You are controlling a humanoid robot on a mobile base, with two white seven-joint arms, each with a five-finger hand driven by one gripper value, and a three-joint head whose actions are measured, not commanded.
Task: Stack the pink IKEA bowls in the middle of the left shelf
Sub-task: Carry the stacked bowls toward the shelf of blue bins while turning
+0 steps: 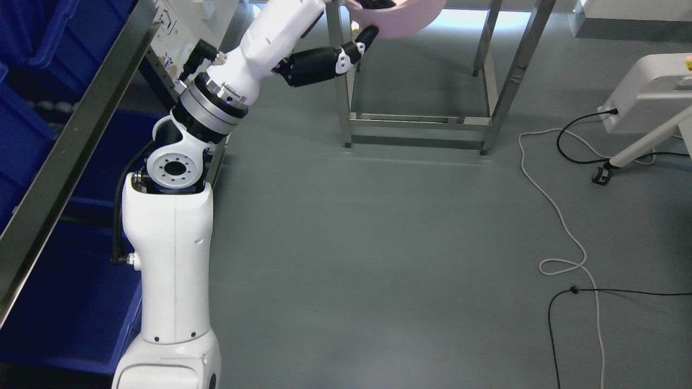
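Observation:
My left arm rises from the bottom left and reaches up to the top edge of the head view. Its hand [361, 24] is shut on a pink bowl [405, 19], thumb under the bowl's outer wall and the other fingers inside the rim. The bowl is cut off by the top edge and hangs in the air over the floor, in front of a metal table frame. My right arm does not show.
A metal shelf rail [75, 140] with blue bins [27, 135] runs along the left. A steel table frame [421, 121] stands at the top centre. White and black cables [562, 227] trail over the grey floor on the right, near a white device [649, 92].

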